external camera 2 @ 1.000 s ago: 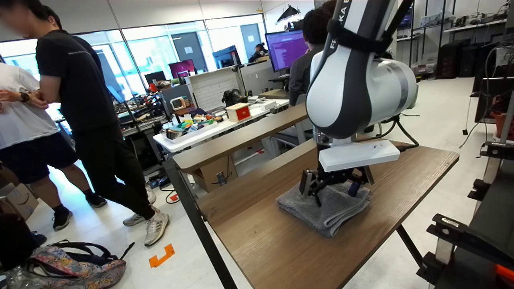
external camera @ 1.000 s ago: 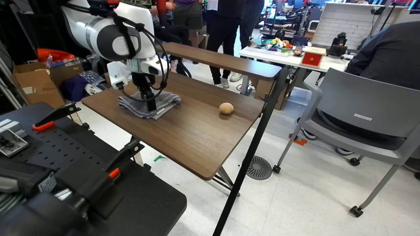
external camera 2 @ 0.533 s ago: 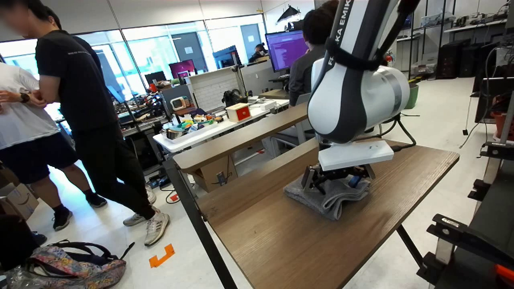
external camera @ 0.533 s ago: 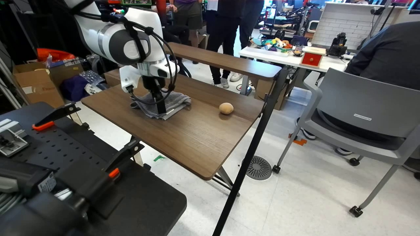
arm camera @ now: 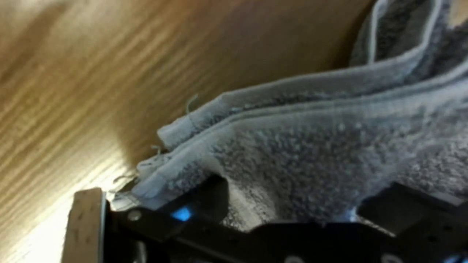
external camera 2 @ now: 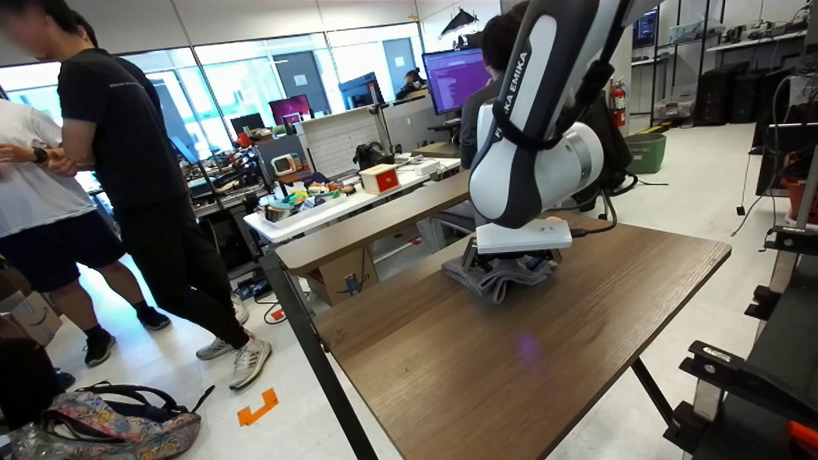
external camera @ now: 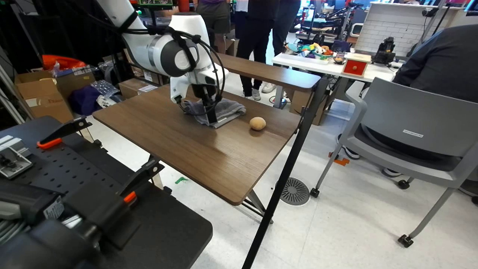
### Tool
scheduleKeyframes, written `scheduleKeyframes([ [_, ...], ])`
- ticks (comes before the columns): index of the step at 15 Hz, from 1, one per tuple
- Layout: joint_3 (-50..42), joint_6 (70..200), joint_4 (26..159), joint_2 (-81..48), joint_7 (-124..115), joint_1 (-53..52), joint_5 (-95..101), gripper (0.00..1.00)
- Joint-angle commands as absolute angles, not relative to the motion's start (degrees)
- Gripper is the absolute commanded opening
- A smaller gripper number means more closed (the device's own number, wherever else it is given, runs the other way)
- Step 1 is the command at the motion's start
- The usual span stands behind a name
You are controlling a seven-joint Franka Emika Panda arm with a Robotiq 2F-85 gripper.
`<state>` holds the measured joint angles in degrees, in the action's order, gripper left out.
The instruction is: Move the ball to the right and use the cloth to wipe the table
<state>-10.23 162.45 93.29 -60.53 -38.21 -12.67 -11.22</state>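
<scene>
The ball (external camera: 257, 123), small and tan-orange, rests on the brown wood-grain table (external camera: 179, 130). Close beside it, in that exterior view, lies the grey folded cloth (external camera: 227, 109), rumpled on top. My gripper (external camera 2: 513, 260) stands low over the cloth, its fingers spread wide and pressing down into the fabric. In the wrist view, the cloth (arm camera: 292, 157) fills the space ahead of and between the dark finger links, with bare table (arm camera: 91, 73) past its hemmed edge. The fingertips are partly sunk in the cloth or out of sight.
A raised brown shelf (external camera: 261, 73) runs along the table's back side, and a black metal leg (external camera: 283, 172) stands at one end. A black bench (external camera: 168, 220) with clamps sits at the near side. A grey chair (external camera: 414, 119) stands beyond the leg.
My gripper and the cloth under it have slid across the table together, closer to the ball. The cloth has bunched into more folds. The ball has not moved.
</scene>
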Motion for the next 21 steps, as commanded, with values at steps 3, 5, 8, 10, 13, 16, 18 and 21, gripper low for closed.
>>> scheduleKeyframes([
  [3,-10.6,162.3,83.0,-69.4,-42.4,-13.9,-11.3,1.00],
  [5,-8.2,163.9,84.2,-68.8,-41.2,-15.1,-11.1,1.00],
  [8,-4.8,165.7,85.7,-67.2,-39.6,-17.4,-11.0,1.00],
  [10,-2.4,166.6,85.6,-67.0,-39.0,-18.6,-11.5,1.00],
  [13,-2.4,166.2,83.7,-68.5,-39.0,-18.5,-11.6,1.00],
  [16,-5.0,165.5,83.9,-68.8,-39.7,-16.2,-12.3,1.00],
  [18,-6.6,165.6,84.7,-68.6,-39.8,-14.5,-12.5,1.00],
  [21,-7.5,166.1,86.5,-67.6,-38.7,-12.2,-12.1,1.00],
])
